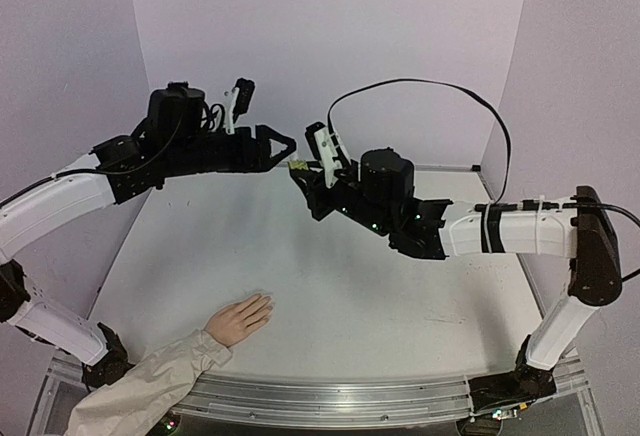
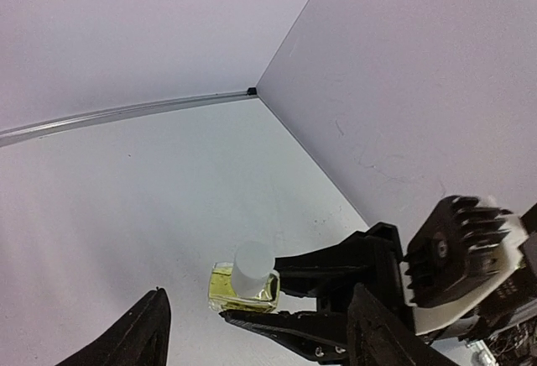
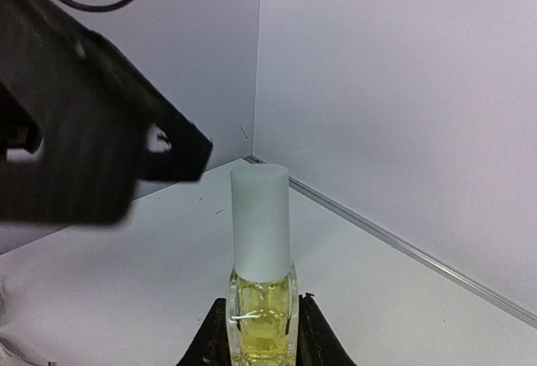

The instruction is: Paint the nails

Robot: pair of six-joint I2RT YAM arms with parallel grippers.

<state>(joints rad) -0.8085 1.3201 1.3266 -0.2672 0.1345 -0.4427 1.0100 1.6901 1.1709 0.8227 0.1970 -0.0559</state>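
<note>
A small yellow-green bottle (image 3: 262, 307) with a white cap (image 3: 261, 219) stands upright in my right gripper (image 3: 263, 345), which is shut on its glass body. In the top view this gripper (image 1: 298, 174) holds the bottle (image 1: 297, 167) in the air above the back of the table. My left gripper (image 1: 285, 151) hangs just left of it, open, its two fingers (image 2: 138, 332) spread wide, with the cap (image 2: 253, 267) a little ahead of them and untouched. The pale peach hand (image 1: 240, 318) lies palm down near the front edge. Its nails are too small to make out.
A beige sleeve (image 1: 150, 386) runs from the hand to the front left corner. Lilac walls (image 1: 330, 46) enclose the white table (image 1: 350, 296) at the back and sides. A black cable (image 1: 440, 86) loops above the right arm.
</note>
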